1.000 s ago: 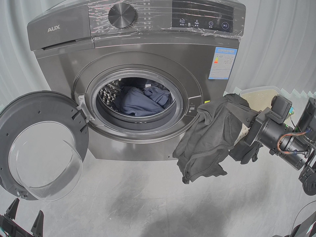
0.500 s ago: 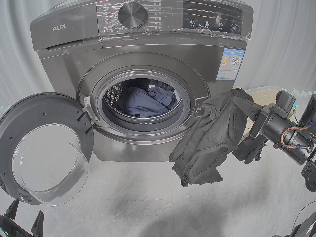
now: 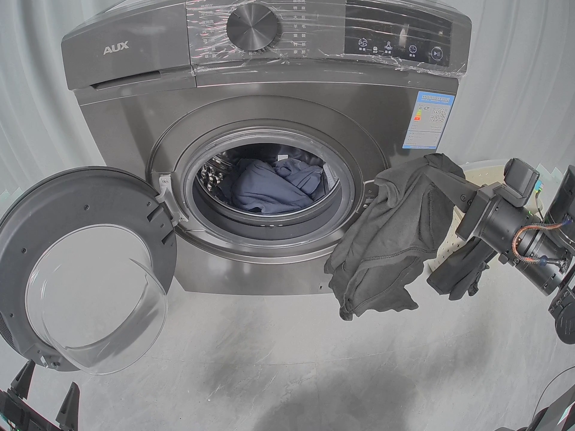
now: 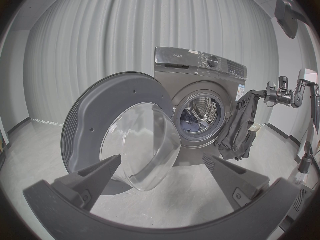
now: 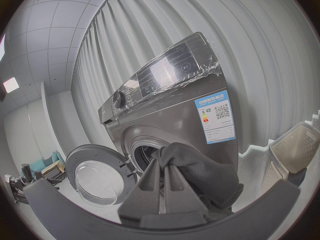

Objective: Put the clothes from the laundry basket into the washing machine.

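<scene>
One limp, creased dark garment (image 3: 389, 240) hangs from my clenched right gripper (image 5: 162, 166) beside the round-mouthed steel washer (image 3: 269, 91); left gripper (image 4: 160, 156) released.

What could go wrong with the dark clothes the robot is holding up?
The right hand pinches only a top fold of the dark garment, so it might slip out. Most of it dangles low, beside the drum opening, so the loose end could catch on the rim or drop on the floor.

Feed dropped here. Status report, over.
Right gripper shut on dark garment, right of washing machine opening. Left gripper open, low. Door wide open; blue clothes inside.
</scene>
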Controlling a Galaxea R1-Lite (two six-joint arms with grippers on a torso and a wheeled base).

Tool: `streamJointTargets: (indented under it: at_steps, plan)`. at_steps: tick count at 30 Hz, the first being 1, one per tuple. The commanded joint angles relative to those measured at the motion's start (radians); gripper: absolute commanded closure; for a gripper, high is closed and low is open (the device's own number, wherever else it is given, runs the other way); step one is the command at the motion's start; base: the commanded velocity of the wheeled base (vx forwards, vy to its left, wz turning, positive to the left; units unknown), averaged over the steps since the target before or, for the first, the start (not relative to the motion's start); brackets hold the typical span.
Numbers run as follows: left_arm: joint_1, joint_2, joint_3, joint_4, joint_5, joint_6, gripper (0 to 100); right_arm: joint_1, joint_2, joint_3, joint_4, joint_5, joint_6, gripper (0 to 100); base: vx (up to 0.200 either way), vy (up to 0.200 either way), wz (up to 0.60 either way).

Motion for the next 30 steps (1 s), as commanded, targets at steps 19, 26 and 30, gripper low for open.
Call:
streamJointTargets:
  at_steps: [19, 26, 30]
  plan:
    - [0.002, -0.015, 0.012, -0.001, 0.000, 0.009, 0, 0.034, 0.003, 0.048, 0.010, -0.022, -0.053, 100, 0.000, 0.126, 0.00]
    - [0.002, -0.018, 0.015, -0.004, 0.006, 0.042, 0, 0.167, 0.009, 0.053, 0.010, -0.232, -0.066, 100, 0.000, 0.000, 0.00]
    - [0.006, -0.018, 0.015, -0.004, 0.006, 0.045, 0, 0.199, 0.043, 0.025, 0.013, -0.302, -0.052, 100, 0.000, 0.000, 0.00]
